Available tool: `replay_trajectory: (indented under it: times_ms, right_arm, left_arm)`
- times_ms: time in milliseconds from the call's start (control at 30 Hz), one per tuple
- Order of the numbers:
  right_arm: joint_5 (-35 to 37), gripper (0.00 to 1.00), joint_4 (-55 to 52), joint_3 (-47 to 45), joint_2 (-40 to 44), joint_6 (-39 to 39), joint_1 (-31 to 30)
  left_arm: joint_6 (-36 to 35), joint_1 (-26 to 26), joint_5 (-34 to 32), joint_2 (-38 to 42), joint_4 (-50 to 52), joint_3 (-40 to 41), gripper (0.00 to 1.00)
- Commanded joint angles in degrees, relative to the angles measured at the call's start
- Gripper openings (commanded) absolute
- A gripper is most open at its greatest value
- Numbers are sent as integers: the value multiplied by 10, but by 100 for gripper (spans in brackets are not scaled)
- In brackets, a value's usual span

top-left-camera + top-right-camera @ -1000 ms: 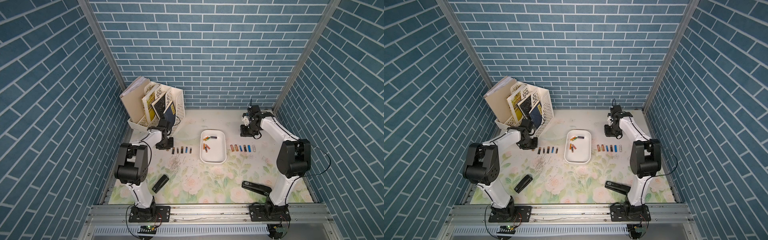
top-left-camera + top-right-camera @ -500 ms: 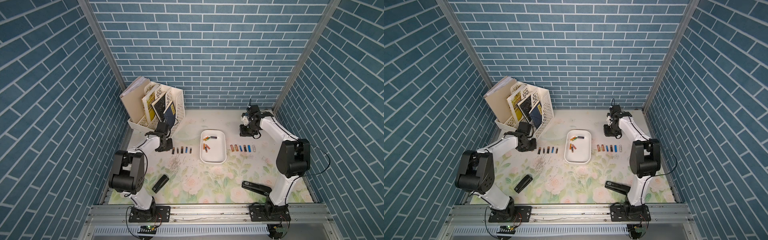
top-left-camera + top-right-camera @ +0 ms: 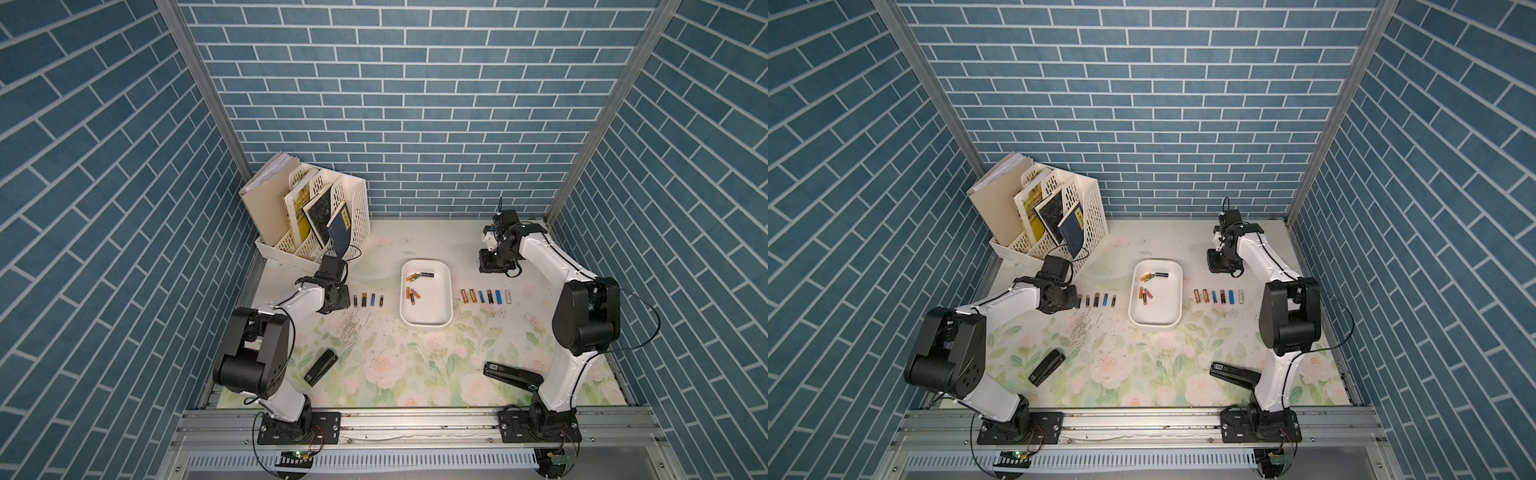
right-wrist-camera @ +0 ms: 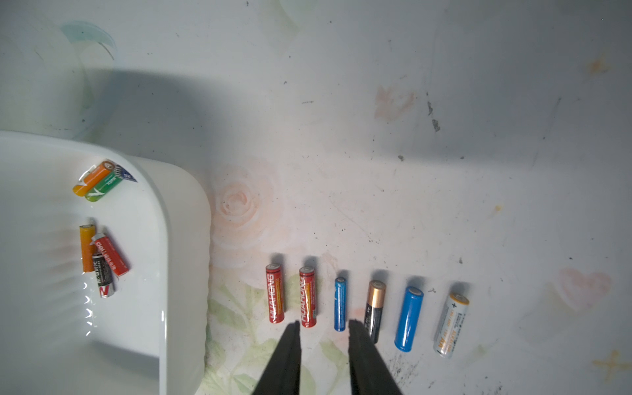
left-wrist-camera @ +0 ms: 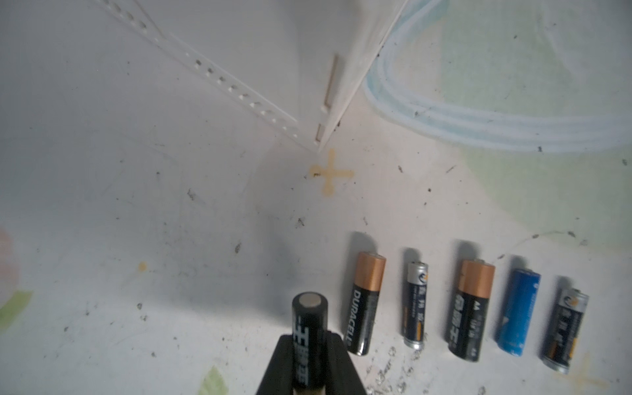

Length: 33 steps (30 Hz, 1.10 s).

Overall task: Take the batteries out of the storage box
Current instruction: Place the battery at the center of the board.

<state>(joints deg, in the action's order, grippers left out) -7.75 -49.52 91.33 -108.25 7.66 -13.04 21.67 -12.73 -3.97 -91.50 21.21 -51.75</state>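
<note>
Shifted level with the row since a second ago, the left pincer grips a black cylindrical battery, its axis parallel to the laid-out battery row just beside it, nearer the floral desk's left edge than the shallow white plastic storage box.

There are eighteen batteries, one storage box, two staplers and one file rack.

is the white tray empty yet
Not empty: the tray holds about six batteries, in two small clusters toward its far end.

You will read DURACELL on the copper-topped battery and HUAHONG on each of two red batteries.
</note>
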Motion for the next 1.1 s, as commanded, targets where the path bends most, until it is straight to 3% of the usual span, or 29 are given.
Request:
replay_trajectory:
  times_ms: [0, 633, 1067]
  right_arm:
    - [-1, 28, -20, 14, -10, 0, -3]
    - [6, 28, -32, 30, -18, 1, -4]
    - [9, 28, -38, 39, -24, 1, -7]
  left_arm:
    - [5, -2, -27, 12, -28, 12, 14]
    - [-56, -2, -14, -26, -55, 17, 17]
    - [-62, -2, -2, -48, -66, 23, 17]
